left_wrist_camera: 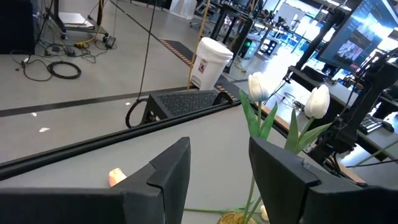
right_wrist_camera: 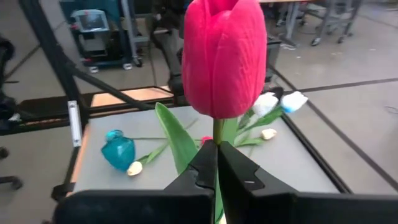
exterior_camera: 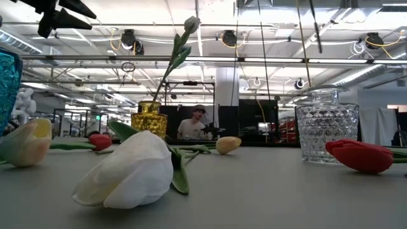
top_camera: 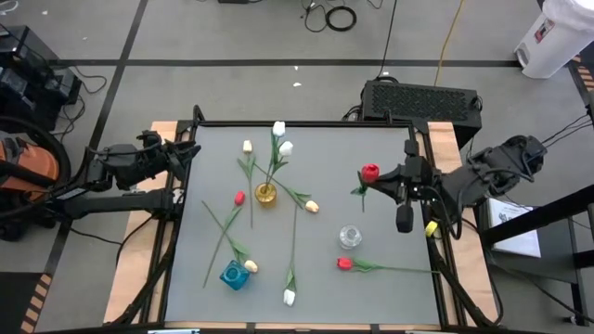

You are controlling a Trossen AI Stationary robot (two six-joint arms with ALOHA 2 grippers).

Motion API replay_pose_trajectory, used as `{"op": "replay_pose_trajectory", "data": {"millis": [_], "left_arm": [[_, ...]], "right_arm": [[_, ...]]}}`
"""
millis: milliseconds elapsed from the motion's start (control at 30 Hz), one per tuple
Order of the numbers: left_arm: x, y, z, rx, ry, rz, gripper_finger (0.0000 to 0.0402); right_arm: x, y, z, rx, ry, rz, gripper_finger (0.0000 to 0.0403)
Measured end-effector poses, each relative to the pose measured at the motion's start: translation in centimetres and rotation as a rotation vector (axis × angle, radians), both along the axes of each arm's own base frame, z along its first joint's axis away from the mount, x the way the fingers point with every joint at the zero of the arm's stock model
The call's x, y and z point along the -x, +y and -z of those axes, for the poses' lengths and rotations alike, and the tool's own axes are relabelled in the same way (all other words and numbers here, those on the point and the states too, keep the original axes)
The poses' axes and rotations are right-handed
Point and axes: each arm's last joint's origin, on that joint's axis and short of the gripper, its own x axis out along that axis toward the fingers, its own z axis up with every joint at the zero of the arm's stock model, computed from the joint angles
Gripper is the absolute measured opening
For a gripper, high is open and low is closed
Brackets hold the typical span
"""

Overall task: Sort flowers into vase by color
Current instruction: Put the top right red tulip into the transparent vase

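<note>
My right gripper (top_camera: 385, 178) is shut on a red tulip (top_camera: 369, 173) above the table's right half, past the clear glass vase (top_camera: 350, 237). A gold vase (top_camera: 266, 195) at mid-table holds two white tulips (top_camera: 282, 139) by their stems. A blue vase (top_camera: 234, 275) stands near the front edge. Loose tulips lie flat on the table: yellow ones (top_camera: 247, 146) (top_camera: 312, 206) (top_camera: 251, 266), red ones (top_camera: 239, 198) (top_camera: 344, 263) and a white one (top_camera: 290, 297). My left gripper (top_camera: 190, 153) waits open at the table's far left corner. My right gripper pinches the red tulip's stem (right_wrist_camera: 216, 132) just below the head (right_wrist_camera: 224, 56), between its two fingers (right_wrist_camera: 202, 163). It comes about level from the table's right. The flower is lifted clear of the table, and its leaf (right_wrist_camera: 177, 140) sticks out beside the fingers.
A black frame (top_camera: 306, 123) runs along the table's edges. In the low view, the white tulip (exterior_camera: 130, 172) and a red one (exterior_camera: 359, 156) lie close to the front edge. A person (exterior_camera: 194, 124) sits in the room beyond the table.
</note>
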Motion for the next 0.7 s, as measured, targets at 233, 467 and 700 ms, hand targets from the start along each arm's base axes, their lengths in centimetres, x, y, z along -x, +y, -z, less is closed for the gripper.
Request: {"op": "replay_pose_trajectory", "data": {"millis": [233,467,700], "left_arm": [[0.0,0.0,0.0,0.0,0.0,0.0,0.0171],[0.0,0.0,0.0,0.0,0.0,0.0,0.0171],[0.0,0.0,0.0,0.0,0.001,0.0,0.0171]], "right_arm": [[0.6,1.2,1.4,0.023,0.005,0.087,0.0],[0.3,2.7,4.3,0.002,0.015,0.153,0.0],[-0.1,4.0,6.5,-0.015,-0.064,0.229,0.0]]}}
